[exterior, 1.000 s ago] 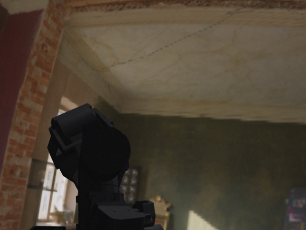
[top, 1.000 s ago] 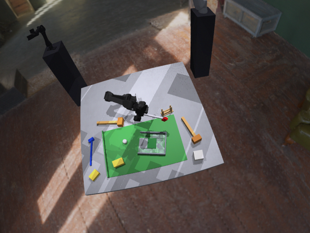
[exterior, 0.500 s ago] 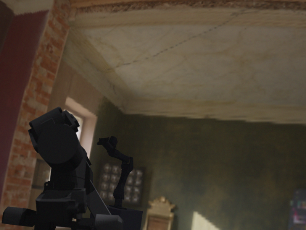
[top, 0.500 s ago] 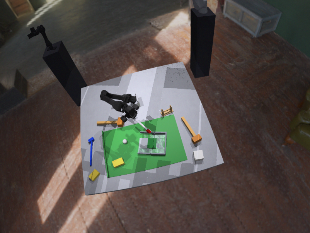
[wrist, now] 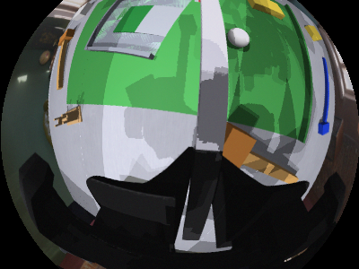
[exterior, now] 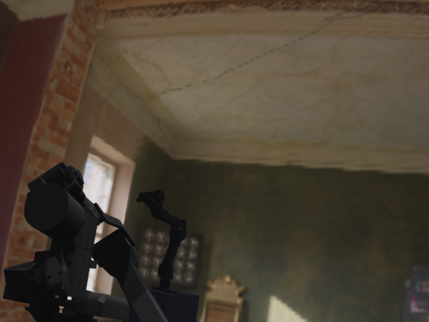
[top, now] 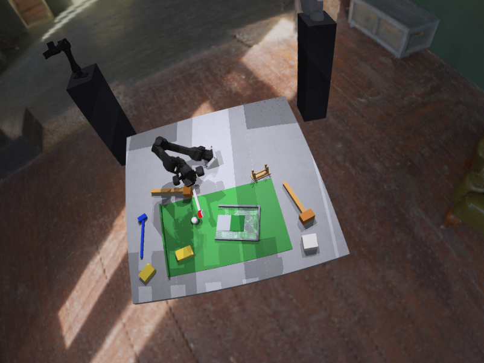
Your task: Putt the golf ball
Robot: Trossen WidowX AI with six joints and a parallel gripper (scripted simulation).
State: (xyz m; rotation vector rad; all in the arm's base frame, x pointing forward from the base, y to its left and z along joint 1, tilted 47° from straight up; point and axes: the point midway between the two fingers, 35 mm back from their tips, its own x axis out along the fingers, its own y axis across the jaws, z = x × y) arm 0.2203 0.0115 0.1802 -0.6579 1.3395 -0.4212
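Fingers (top: pixel 191 183) pinch my red putter (top: pixel 197 204); its shaft runs out to the head just beside the golf ball (top: pixel 194 220), with the raised green (top: pixel 237 223) beyond, rightward.

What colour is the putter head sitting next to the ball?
Red, on a white shaft; the putter head shows best in the top view.

No readable text, labels, brands, numbers or signs in any view. Table top, green mat, raised green, putters, mallets and blocks all unmarked. Dark panel at far right of exterior view shows coloured patches, too blurred to read.
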